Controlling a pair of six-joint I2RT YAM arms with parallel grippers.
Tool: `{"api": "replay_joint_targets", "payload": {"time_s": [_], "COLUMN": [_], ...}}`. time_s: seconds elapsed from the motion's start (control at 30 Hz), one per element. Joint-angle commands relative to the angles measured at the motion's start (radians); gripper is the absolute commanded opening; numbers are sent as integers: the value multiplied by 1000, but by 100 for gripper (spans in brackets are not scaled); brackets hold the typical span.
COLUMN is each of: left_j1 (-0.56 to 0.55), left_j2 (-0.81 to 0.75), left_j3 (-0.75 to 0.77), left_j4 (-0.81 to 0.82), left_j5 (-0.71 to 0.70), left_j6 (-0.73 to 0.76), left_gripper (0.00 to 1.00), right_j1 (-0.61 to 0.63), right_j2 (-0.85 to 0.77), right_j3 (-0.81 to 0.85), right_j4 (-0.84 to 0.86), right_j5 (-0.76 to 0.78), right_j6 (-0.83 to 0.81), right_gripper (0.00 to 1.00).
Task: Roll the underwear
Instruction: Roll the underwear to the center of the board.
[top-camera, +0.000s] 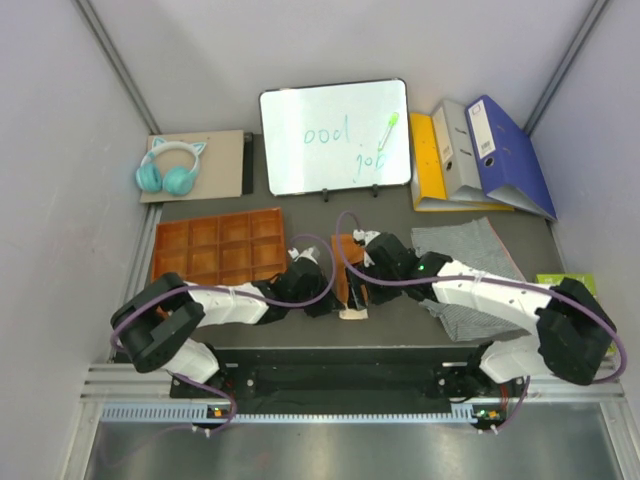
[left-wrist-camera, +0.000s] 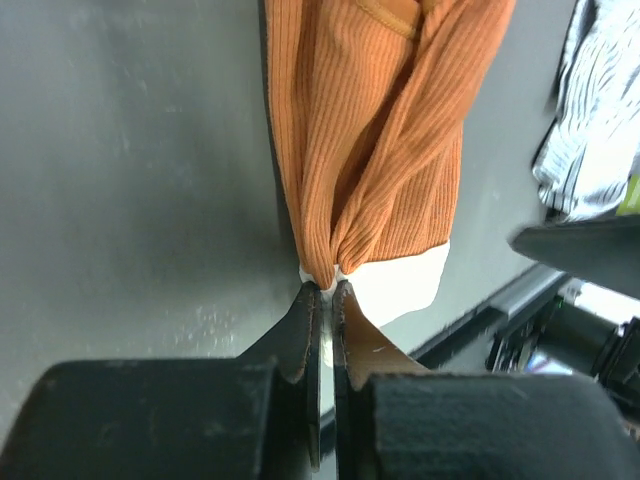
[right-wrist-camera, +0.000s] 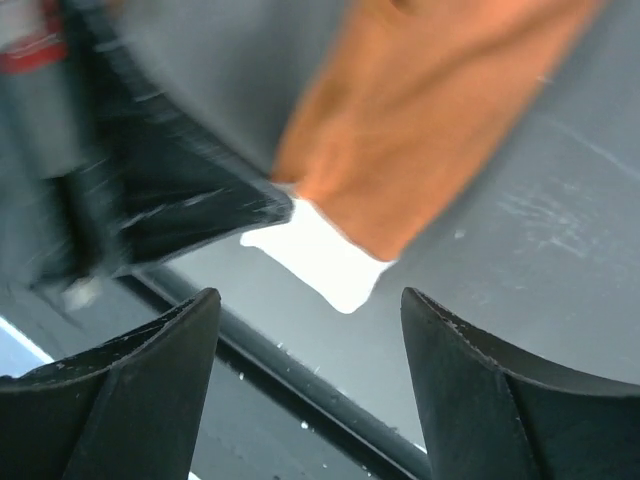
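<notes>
Left tool: fingers pressed together, pinching the near corner of the briefs where the orange rib meets the cream waistband; cloth gathers into folds at the pinch.
Right tool: fingers spread wide with nothing between them; hangs over the surface, with the waistband corner lying beyond the fingertips.
Briefs: rust-orange ribbed cloth with a cream waistband, lying on the surface near the middle of its near edge, between the two tools; runs away from the left tool as a narrow, bunched strip, waistband end nearest the arm bases.
Boxer shorts: grey-and-white fine stripe, spread on the right half of the surface, partly under the right arm; apart from the briefs.
Surface: dark grey and matt.
Compartment tray: orange plastic grid, lying flat to the left of the briefs.
Headphones: turquoise with cat ears, resting on a brown board at the far left corner.
Whiteboard: propped at the far edge, bearing green handwriting and a green marker.
Binders: yellow, grey and blue, leaning together at the far right.
</notes>
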Motion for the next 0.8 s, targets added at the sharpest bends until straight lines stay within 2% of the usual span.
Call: {"api": "replay_joint_targets", "payload": {"time_s": [0.0,0.3,0.47,0.6,0.77], "left_j1": [28,140,173,193,224], "left_j2": [-20,-40,-33,-2,10], "left_j3": [20,-14,-6,0,12], "left_j4": [-174,-249,-285,-308,-331], "left_j5": [157,338,407,450,502], "left_j6": [76,131,158,174,178], "left_gripper": [0,0,0,0,0], "right_j1": [118,253,317,411,503], "right_j2": [-92,-261,-243,-206,-109], "right_j3": [6,-235,-238,-215,-178], "right_j4": [46,370,387,395,387], "right_j5": [140,246,280,364,451], "right_j6": [-113,-130,-226,-291,-348], "right_gripper": [73,72,72,70,66]}}
